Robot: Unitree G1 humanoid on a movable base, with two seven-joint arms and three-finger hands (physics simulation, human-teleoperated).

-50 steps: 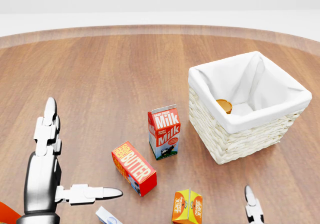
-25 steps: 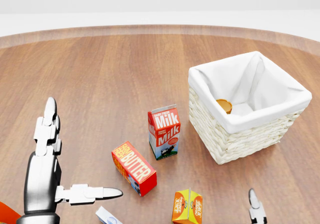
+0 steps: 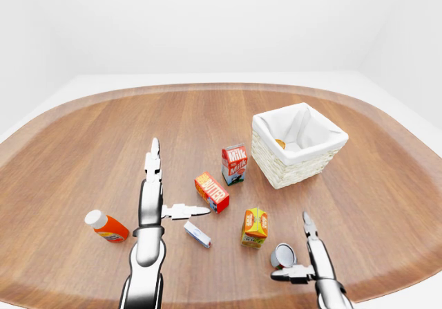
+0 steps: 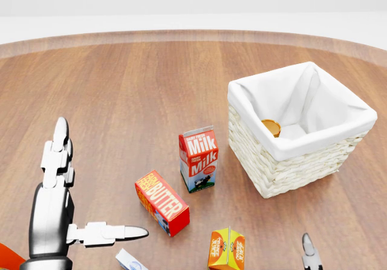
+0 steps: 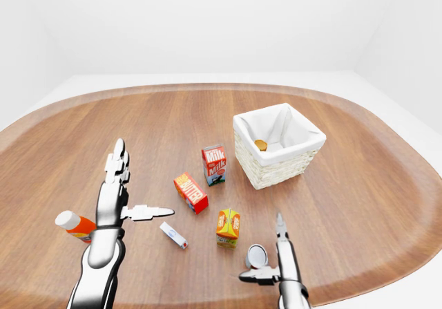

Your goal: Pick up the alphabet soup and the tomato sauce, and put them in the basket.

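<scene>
Left robot hand [image 3: 153, 184]: fingers straight and close together, thumb pointing toward the butter box [image 3: 212, 192] — holding nothing, raised over the bench [image 3: 83, 143].
Right robot hand [image 3: 309, 250]: fingers apart, not closed on anything, just beside a grey can [image 3: 282, 256] standing upright near the bottom of the left-eye view; its label cannot be read.
Basket [image 4: 302, 161]: white-lined wicker, right of the milk carton [image 4: 198, 159] — another can [image 4: 271, 127] already lies inside.
Others: orange carton [image 3: 255, 227], red bottle [image 3: 106, 226] lying down, small white box [image 3: 197, 234].
</scene>
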